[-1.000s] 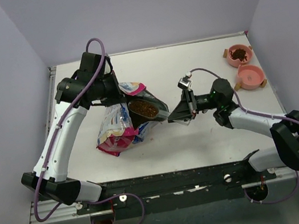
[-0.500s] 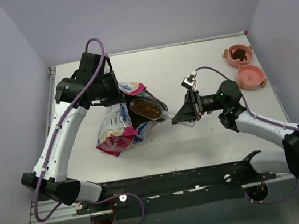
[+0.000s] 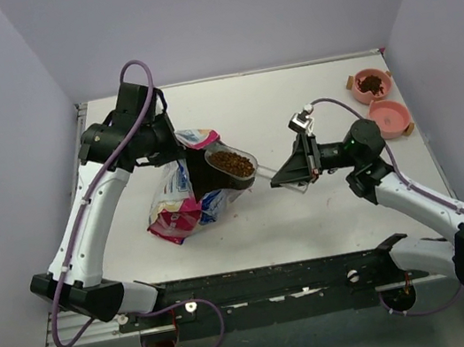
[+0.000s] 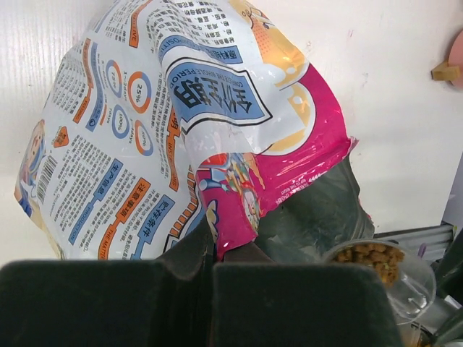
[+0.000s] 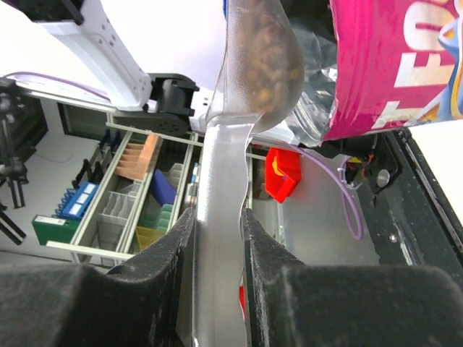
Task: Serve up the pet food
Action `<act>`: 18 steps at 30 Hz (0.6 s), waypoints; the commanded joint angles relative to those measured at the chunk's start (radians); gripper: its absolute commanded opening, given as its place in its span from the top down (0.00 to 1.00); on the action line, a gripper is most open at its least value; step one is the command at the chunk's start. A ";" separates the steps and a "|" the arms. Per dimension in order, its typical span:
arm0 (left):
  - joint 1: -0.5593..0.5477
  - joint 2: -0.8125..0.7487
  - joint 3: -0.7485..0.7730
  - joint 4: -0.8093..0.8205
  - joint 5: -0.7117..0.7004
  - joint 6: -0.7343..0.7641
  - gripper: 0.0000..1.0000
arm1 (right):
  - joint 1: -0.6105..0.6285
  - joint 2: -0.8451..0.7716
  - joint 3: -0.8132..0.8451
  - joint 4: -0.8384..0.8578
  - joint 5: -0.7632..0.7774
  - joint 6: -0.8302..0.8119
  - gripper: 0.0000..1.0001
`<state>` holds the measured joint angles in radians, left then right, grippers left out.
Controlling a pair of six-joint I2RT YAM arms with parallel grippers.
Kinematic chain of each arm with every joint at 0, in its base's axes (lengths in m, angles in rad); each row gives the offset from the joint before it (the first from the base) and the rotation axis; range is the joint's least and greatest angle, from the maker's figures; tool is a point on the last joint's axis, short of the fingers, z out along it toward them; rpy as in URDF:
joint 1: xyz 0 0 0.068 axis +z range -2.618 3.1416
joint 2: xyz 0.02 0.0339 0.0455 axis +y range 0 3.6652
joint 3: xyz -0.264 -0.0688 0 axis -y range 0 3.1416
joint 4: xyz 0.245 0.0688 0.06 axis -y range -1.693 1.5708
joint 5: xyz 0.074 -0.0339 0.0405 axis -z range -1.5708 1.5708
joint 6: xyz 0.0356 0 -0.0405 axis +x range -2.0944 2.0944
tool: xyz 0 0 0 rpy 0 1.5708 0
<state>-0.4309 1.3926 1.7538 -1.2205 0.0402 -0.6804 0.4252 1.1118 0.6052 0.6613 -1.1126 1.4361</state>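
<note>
Nearest, a black rail runs along the front edge of the white worktop and carries both arm bases. From its left end the left arm, trailing a purple cable, climbs along the left side and bends in over the bag. This is a glossy pouch printed in pink, blue and orange. Its lower end rests on the worktop left of centre and its open top is lifted and tilted toward the middle. The left fingers are pressed together, pinching the upper rim of the bag, and in the left wrist view a pink fold of the pouch rises straight out of their seam. From the right end of the rail the right arm reaches in low toward the centre. The right fingers are clamped on the flat handle of a clear plastic scoop, one on each side of it. The scoop points left, with its bowl at the mouth of the bag, just beside the silvery lining. The pet food fills that bowl as a heap of small dark brown pellets. Whether the scoop's bowl touches the bag's rim cannot be told. Farther back, near the right edge, stand two pink bowls well apart from the arms. The nearer bowl shows its pink inside, and the farther bowl, close to the far right corner, holds a dark mound of the same pellets.
</note>
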 commanded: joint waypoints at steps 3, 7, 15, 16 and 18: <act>0.017 -0.096 0.050 0.067 -0.031 -0.022 1.00 | -0.035 0.000 0.102 0.093 0.040 0.090 1.00; 0.020 -0.098 0.041 0.065 -0.031 -0.027 1.00 | -0.071 0.008 0.145 0.086 0.063 0.103 1.00; 0.023 -0.110 0.012 0.081 -0.008 -0.031 1.00 | -0.219 0.033 0.163 0.075 0.100 0.107 1.00; 0.023 -0.112 0.010 0.078 -0.007 -0.031 1.00 | -0.245 0.036 0.162 0.074 0.103 0.109 1.00; 0.023 -0.112 0.012 0.076 -0.002 -0.027 1.00 | -0.307 0.045 0.157 0.077 0.105 0.112 1.00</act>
<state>-0.4179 1.3678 1.7374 -1.2346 0.0307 -0.6899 0.2050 1.1416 0.7444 0.7124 -1.0435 1.5375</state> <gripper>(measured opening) 0.009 0.317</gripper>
